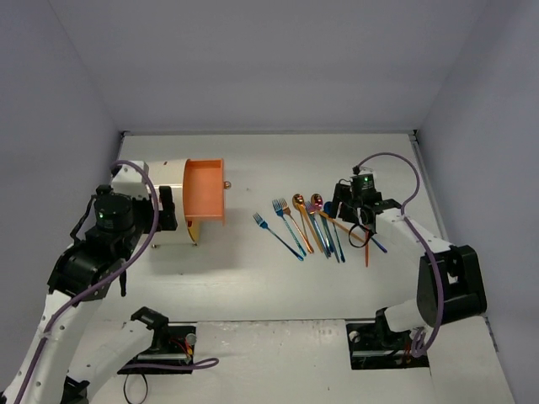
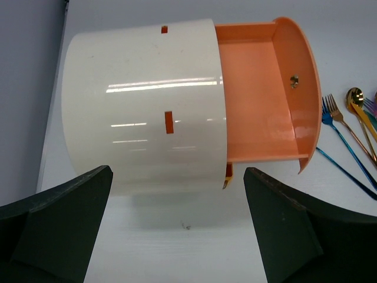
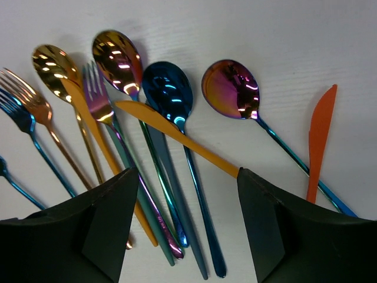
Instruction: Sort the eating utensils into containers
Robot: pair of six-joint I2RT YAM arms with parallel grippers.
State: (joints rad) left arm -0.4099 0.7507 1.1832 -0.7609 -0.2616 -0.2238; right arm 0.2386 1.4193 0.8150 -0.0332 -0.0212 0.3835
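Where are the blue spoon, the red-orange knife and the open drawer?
blue spoon [image 3: 169, 88]: right wrist view, on its bowl.
red-orange knife [image 3: 321, 127]: right wrist view, on its blade.
open drawer [image 2: 259, 100]: left wrist view, on its bare inside surface.

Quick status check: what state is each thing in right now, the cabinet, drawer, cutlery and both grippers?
Cream-white drum-shaped cabinet: curved side up, one drawer out.
Orange slide-out drawer: pulled open, empty.
Shiny coloured forks, spoons and knives: lying loose side by side, none in the drawer.
Left gripper: open, holding nothing, facing the cabinet.
Right gripper: open, low over the cutlery, holding nothing.
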